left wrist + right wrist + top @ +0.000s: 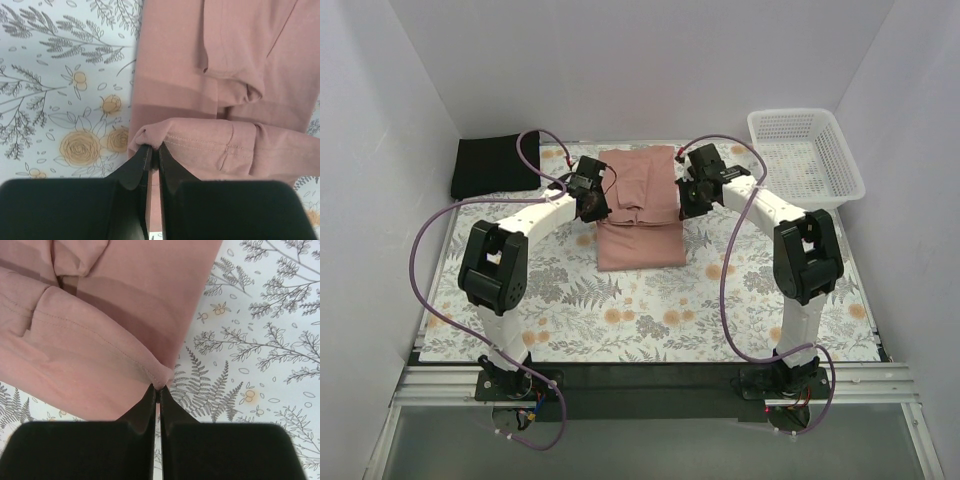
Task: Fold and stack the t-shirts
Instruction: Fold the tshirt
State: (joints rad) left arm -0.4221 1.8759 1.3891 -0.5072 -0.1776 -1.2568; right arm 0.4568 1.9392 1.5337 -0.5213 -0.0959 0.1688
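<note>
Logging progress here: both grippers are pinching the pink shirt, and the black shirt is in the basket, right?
Not quite. The black shirt lies at the far left, outside the basket, as the top view shows. The left gripper and right gripper do pinch the pink shirt.

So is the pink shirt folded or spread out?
Partly folded: the pink t-shirt has sleeves tucked in; left end effector and right end effector pinch a doubled-over edge.
</note>
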